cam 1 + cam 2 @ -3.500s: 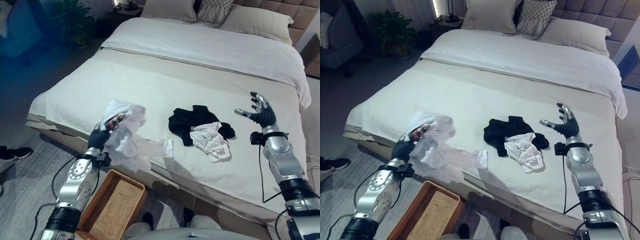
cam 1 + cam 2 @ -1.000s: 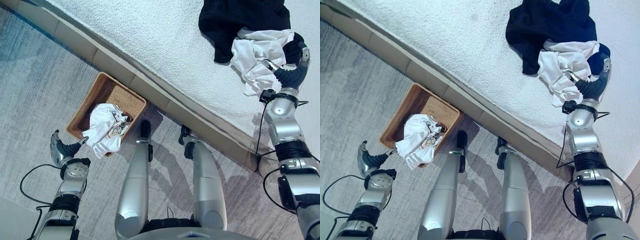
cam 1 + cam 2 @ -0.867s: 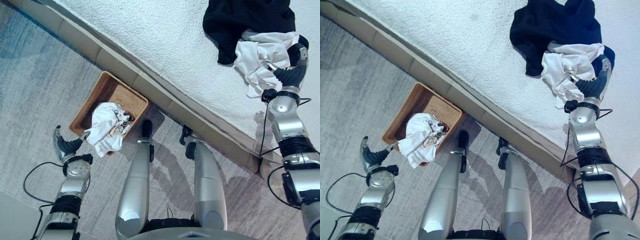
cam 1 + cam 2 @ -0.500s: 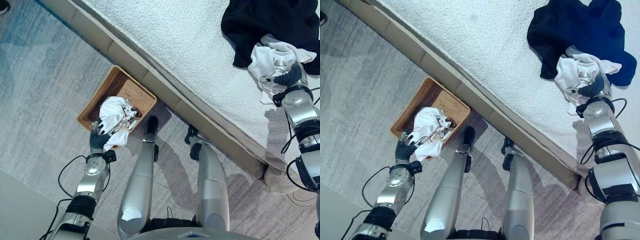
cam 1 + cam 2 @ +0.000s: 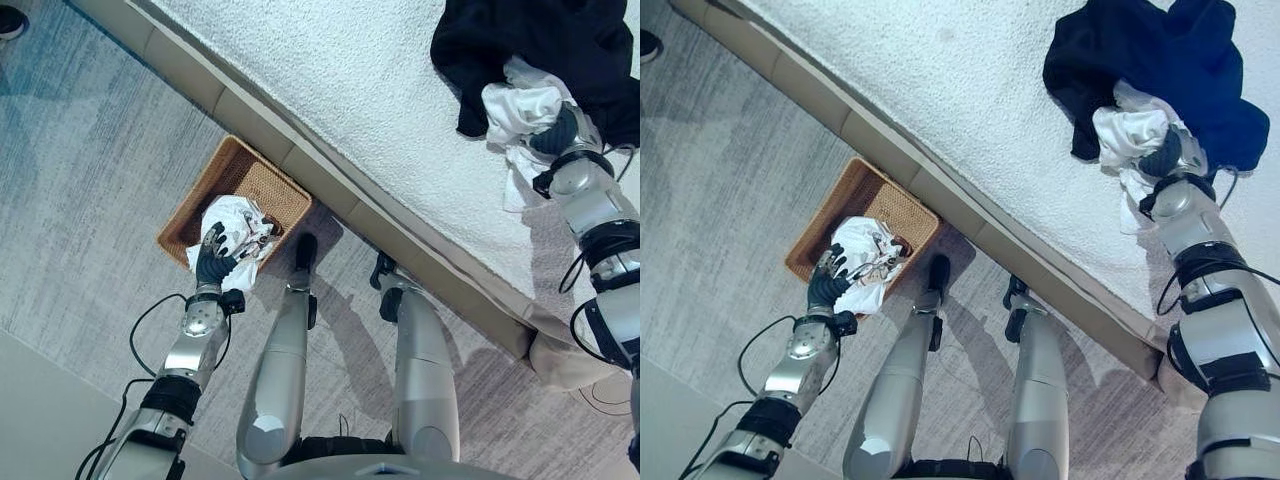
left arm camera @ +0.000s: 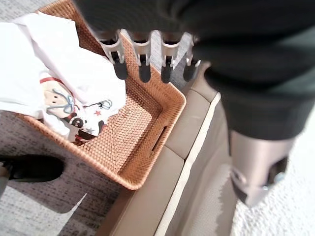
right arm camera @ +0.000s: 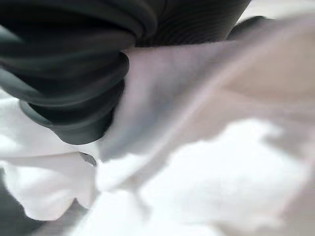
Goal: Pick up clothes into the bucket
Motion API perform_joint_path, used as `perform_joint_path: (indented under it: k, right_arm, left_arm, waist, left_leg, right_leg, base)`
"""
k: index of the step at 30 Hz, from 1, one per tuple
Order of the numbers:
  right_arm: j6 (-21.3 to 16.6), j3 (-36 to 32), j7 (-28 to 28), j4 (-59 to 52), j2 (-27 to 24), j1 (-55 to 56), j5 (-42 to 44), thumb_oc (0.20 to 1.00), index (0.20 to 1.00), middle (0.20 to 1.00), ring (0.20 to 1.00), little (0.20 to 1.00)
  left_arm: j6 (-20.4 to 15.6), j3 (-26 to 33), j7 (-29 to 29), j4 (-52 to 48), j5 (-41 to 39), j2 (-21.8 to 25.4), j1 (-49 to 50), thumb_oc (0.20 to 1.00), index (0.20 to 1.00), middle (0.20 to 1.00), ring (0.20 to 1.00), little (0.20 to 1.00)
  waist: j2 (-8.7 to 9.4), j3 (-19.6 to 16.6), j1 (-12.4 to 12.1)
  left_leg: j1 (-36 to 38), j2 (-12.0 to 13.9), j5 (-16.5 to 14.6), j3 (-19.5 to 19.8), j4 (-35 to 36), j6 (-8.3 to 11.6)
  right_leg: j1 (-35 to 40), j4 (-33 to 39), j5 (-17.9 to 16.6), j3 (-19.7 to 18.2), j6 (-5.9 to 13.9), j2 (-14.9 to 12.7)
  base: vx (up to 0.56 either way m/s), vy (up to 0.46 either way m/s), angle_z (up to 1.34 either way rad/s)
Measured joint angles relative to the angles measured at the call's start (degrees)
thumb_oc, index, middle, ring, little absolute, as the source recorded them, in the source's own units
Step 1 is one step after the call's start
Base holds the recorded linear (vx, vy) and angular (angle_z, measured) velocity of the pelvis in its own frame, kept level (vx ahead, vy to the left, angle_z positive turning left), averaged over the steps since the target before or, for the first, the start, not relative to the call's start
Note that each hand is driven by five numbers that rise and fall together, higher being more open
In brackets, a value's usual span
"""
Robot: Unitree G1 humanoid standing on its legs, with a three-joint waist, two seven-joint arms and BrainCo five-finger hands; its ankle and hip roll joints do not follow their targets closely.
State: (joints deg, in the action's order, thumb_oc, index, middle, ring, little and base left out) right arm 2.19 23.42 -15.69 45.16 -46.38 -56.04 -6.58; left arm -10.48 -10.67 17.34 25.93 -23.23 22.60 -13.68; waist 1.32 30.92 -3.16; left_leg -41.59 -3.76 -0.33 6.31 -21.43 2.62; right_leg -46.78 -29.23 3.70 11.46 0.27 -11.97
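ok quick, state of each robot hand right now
Left robot hand: open, fingers straight over the white shirt in the basket.
Right robot hand: fingers buried in the white garment, cannot tell.

Right hand (image 5: 560, 132) buried in white garment (image 5: 520, 105); fingers hidden by cloth, grip unreadable. Right wrist view: white fabric pressed against lens, blurred, dark ribbed thumb visible at upper left. Black garment (image 5: 560, 45) cut off by top edge. Printed white garment (image 6: 54, 83) in wicker basket (image 6: 147, 132) runs off frame edge in left wrist view; basket's far end cropped too. Dark shoe (image 5: 10, 20) at corner, mostly cropped.
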Motion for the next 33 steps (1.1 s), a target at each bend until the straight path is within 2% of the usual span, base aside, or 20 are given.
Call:
perform_joint_path:
  k: [2, 4, 6, 8, 9, 12, 14, 17, 22, 24, 28, 31, 33]
  right_arm:
    - [-0.94, -1.06, -1.27, -5.98, -0.7, 1.7, 0.02, 0.2, 0.2, 0.2, 0.2, 0.2]
    - [-1.78, -4.42, -2.07, -11.45, -2.47, 5.47, -0.01, 0.2, 0.2, 0.2, 0.2, 0.2]
    - [-2.1, -5.63, -2.81, -13.04, -3.33, 7.07, -0.03, 0.2, 0.2, 0.2, 0.2, 0.2]
    - [-2.42, -7.89, -3.67, -16.0, -5.25, 9.12, -0.07, 0.2, 0.2, 0.2, 0.2, 0.2]
    - [-2.55, -10.37, -3.77, -17.62, -6.66, 10.67, -0.16, 0.2, 0.2, 0.2, 0.2, 0.2]
    - [-3.15, -15.32, -4.57, -20.01, -9.11, 14.8, -0.22, 0.2, 0.2, 0.2, 0.2, 0.2]
    - [-3.2, -17.44, -5.05, -21.55, -9.33, 16.5, -0.21, 0.2, 0.2, 0.2, 0.2, 0.2]
    - [-3.32, -23.11, -4.84, -25.48, -9.35, 23.7, -0.23, 0.2, 0.2, 0.2, 0.2, 0.2]
    - [-3.55, -26.58, -3.69, -27.65, -8.73, 27.0, -0.24, 0.2, 0.2, 0.2, 0.2, 0.2]
    - [-3.84, -26.62, -3.05, -29.04, -8.4, 28.46, -0.25, 0.2, 0.2, 0.2, 0.2, 0.2]
    - [-4.18, -26.53, -1.64, -29.15, -8.52, 28.43, -0.25, 0.2, 0.2, 0.2, 0.2, 0.2]
    - [-4.31, -25.14, 0.45, -29.99, -8.76, 28.27, -0.25, 0.2, 0.2, 0.2, 0.2, 0.2]
    - [-4.75, -23.37, 1.98, -31.67, -8.84, 28.25, -0.23, 0.2, 0.2, 0.2, 0.2, 0.2]
  left_arm:
    - [-0.03, 0.35, -0.02, -0.01, 0.02, -0.06, -0.21, 1.0, 1.0, 1.0, 1.0, 1.0]
    - [0.03, 0.76, -0.06, 0.19, 0.07, -0.13, -0.29, 1.0, 1.0, 1.0, 1.0, 1.0]
    - [-0.01, 0.74, -0.03, 0.2, 0.13, 0.05, 0.19, 1.0, 1.0, 1.0, 1.0, 1.0]
    - [-0.04, 1.05, -0.06, 0.16, 0.27, 0.63, 0.92, 1.0, 1.0, 1.0, 1.0, 1.0]
    - [-0.04, 1.17, -0.11, 0.14, 1.57, 0.93, 0.96, 1.0, 1.0, 1.0, 1.0, 1.0]
    - [0.06, 1.37, -0.91, -0.13, 2.34, 1.06, 0.76, 1.0, 1.0, 1.0, 1.0, 1.0]
    - [-0.01, 1.81, -1.38, -0.18, 2.39, 1.06, 1.52, 1.0, 1.0, 1.0, 1.0, 1.0]
    - [0.65, 3.45, -2.79, -2.96, 2.49, 1.54, 1.88, 1.0, 1.0, 1.0, 1.0, 1.0]
    - [1.42, 4.13, -5.31, -7.44, 3.94, 2.98, -0.25, 1.0, 1.0, 1.0, 1.0, 1.0]
    - [1.29, 3.99, -6.71, -9.16, 4.47, 3.28, -0.29, 1.0, 1.0, 1.0, 1.0, 1.0]
    - [1.35, 2.84, -8.65, -10.78, 4.45, 2.93, -0.38, 1.0, 1.0, 1.0, 1.0, 1.0]
    - [1.94, 2.2, -10.15, -13.92, 4.47, 3.52, -0.86, 1.0, 1.0, 1.0, 1.0, 1.0]
    - [2.02, 0.15, -11.38, -16.04, 4.52, 4.54, -1.53, 1.0, 1.0, 1.0, 1.0, 1.0]
  waist:
    - [-0.1, 0.02, 0.85]
    - [-0.03, 0.13, -0.09]
    - [-0.01, 0.11, 0.32]
    - [0.0, -0.04, 1.27]
    - [0.01, -0.03, 0.96]
    - [0.1, -0.09, 3.47]
    - [0.08, -0.13, 4.04]
    - [-0.05, -0.96, 5.56]
    - [-0.63, -2.59, 7.89]
    - [-1.91, -6.53, 8.9]
    - [-4.21, -10.12, 8.94]
    - [-4.71, -11.43, 9.01]
    - [-4.74, -14.13, 9.04]
  left_leg:
    - [1.66, 0.21, -0.03, -0.24, 0.06, -0.02]
    - [4.14, 0.58, -0.07, -1.22, 0.16, 0.02]
    - [6.54, 0.59, -0.22, -1.58, 0.5, -0.13]
    - [10.8, 0.7, -0.48, -2.4, 2.35, -0.52]
    - [12.91, 1.08, -0.47, -3.26, 3.28, -0.56]
    - [17.74, 1.24, -0.97, -4.34, 4.93, -1.45]
    - [19.33, 1.28, -0.56, -4.68, 5.85, -1.45]
    - [26.24, 1.62, -1.09, -5.66, 8.98, -1.84]
    - [31.61, 2.05, -0.99, -6.44, 11.01, -1.7]
    - [33.24, 2.44, -1.15, -6.72, 12.75, -1.47]
    - [36.72, 2.97, -1.09, -7.62, 14.91, -1.52]
    - [39.92, 3.48, -1.09, -7.74, 16.21, -1.51]
    - [40.27, 3.73, -1.09, -7.76, 16.78, -1.51]
  right_leg:
    - [1.94, 1.03, -0.43, -0.19, 0.19, 0.4]
    - [4.41, 1.8, -0.89, -0.74, 0.29, 0.84]
    - [6.72, 2.62, -1.01, -1.34, 0.31, 1.0]
    - [10.62, 4.83, -0.99, -2.05, 1.08, 1.25]
    - [12.65, 6.41, -1.56, -2.8, 1.97, 1.8]
    - [17.33, 8.87, -1.99, -3.51, 2.55, 2.12]
    - [18.76, 9.7, -2.67, -3.85, 3.14, 2.25]
    - [24.71, 11.93, -2.58, -4.76, 3.25, 2.88]
    - [29.17, 13.15, -2.58, -5.2, 3.1, 3.59]
    - [30.43, 14.65, -2.39, -5.24, 3.16, 4.04]
    - [33.37, 16.21, -2.75, -5.54, 3.25, 4.76]
    - [36.57, 17.61, -2.74, -5.51, 3.24, 5.35]
    - [36.78, 17.97, -2.61, -5.51, 3.22, 5.64]
  base:
    - [-0.02, 0.018, -0.06]
    - [0.0, 0.023, -0.14]
    - [0.02, 0.028, -0.18]
    - [0.04, 0.039, -0.23]
    - [0.03, 0.027, -0.24]
    - [0.1, 0.04, -0.19]
    - [0.1, 0.024, -0.16]
    - [0.14, 0.023, -0.21]
    - [0.1, 0.015, -0.13]
    - [0.09, 0.004, -0.11]
    - [0.08, -0.015, -0.12]
    - [0.08, -0.026, -0.05]
    - [0.08, -0.03, 0.0]
